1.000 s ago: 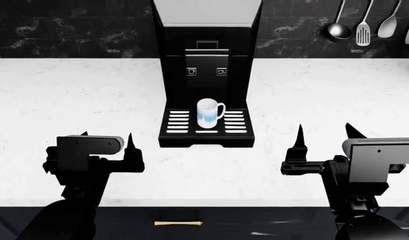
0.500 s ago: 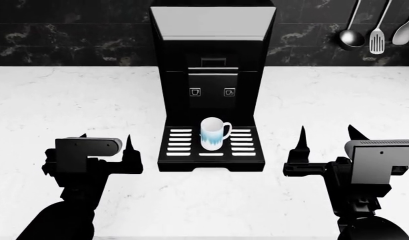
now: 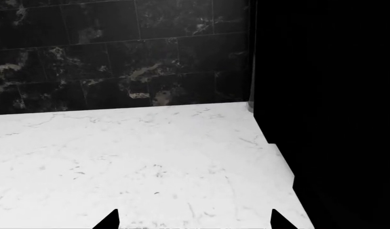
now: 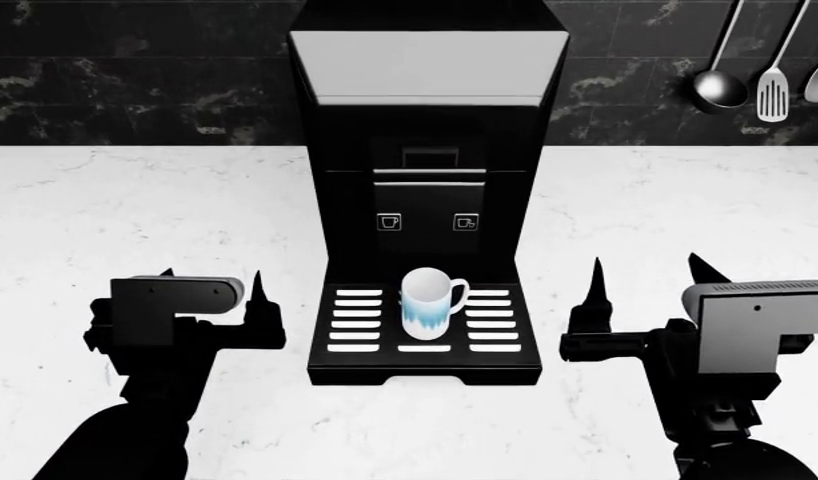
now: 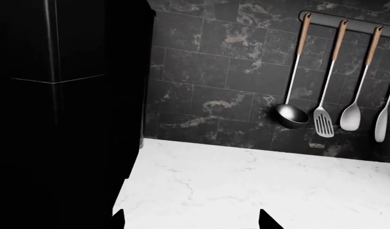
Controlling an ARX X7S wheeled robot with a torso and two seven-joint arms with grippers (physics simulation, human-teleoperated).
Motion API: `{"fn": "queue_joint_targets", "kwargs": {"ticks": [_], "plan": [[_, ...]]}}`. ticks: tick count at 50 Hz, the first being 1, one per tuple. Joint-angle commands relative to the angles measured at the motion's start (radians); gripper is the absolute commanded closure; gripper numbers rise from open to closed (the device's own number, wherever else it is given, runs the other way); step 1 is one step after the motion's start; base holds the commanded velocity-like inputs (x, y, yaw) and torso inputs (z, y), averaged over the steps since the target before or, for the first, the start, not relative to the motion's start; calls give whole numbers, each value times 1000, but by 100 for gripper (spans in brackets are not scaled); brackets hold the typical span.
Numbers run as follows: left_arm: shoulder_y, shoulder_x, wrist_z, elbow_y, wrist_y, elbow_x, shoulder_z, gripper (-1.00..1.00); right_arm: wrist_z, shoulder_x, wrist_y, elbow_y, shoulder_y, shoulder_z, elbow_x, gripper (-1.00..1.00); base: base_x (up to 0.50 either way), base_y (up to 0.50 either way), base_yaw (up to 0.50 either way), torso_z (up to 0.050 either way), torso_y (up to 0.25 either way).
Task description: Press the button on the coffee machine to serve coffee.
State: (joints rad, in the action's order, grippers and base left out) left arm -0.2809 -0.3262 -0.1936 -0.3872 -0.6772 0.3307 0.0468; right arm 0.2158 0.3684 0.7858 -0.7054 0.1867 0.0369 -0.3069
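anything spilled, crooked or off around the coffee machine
Nothing stands out. The mug stands upright on the drip tray of the coffee machine, the counter shows no spill, and the utensils hang straight on the wall.

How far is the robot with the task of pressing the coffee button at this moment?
Done: a mug stands on the drip tray of the coffee machine. In hand: nothing; the left gripper and right gripper are open, flanking the tray. Left: reach one of the two buttons and press it.
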Motion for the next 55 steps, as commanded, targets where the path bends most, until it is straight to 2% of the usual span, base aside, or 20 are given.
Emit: {"fn": "queue_joint_targets", "kwargs": {"ticks": [1,4,6,9,11,14,18,21,24,27,36,40,52,53,55], "plan": [[0,2,-5,6,4,0,8,-100,37,16,300,-239,50,-37,-86,-100,0,0,0,0,0],[2,1,-4,6,6,1,8,-100,35,11,415,-312,85,-13,-147,-100,0,0,0,0,0],[0,1,-3,15,9,0,12,-100,136,66,454,-341,123,-7,-303,-100,0,0,0,0,0],[2,-1,-4,12,9,2,10,-100,466,253,384,-341,197,-44,-732,-100,0,0,0,0,0],[3,-2,-3,14,12,2,9,-100,562,333,318,-341,219,-91,-844,-100,0,0,0,0,0],[6,-2,-3,18,16,1,12,-100,594,454,167,-341,210,-164,-877,-100,0,0,0,0,0],[1,1,-7,23,16,-1,17,-100,721,614,-17,-341,356,-435,-939,-100,0,0,0,0,0],[3,0,-8,22,16,0,17,-100,781,665,-108,-341,491,-640,-955,-100,0,0,0,0,0],[4,-1,-9,20,17,2,15,-100,808,673,-160,-341,581,-766,-959,-100,0,0,0,0,0],[8,-2,-7,27,25,2,15,-100,818,616,-119,-332,639,-805,-988,-100,0,0,0,0,0],[10,-5,-8,25,25,7,13,-100,837,547,-66,-320,734,-832,-1059,-100,0,0,0,0,0],[10,-8,-6,24,27,10,13,-100,806,495,-52,-281,743,-854,-1029,-100,0,0,0,0,0],[19,-11,-4,38,41,13,11,-100,801,443,-38,-248,806,-851,-1036,-100,0,0,0,0,0],[22,-12,-2,39,44,13,11,-100,800,437,-35,-248,813,-851,-1034,100,0,0,0,0,0],[20,-14,0,43,45,15,10,-100,810,433,-22,-250,830,-854,-1034,100,0,0,0,0,0]]}}
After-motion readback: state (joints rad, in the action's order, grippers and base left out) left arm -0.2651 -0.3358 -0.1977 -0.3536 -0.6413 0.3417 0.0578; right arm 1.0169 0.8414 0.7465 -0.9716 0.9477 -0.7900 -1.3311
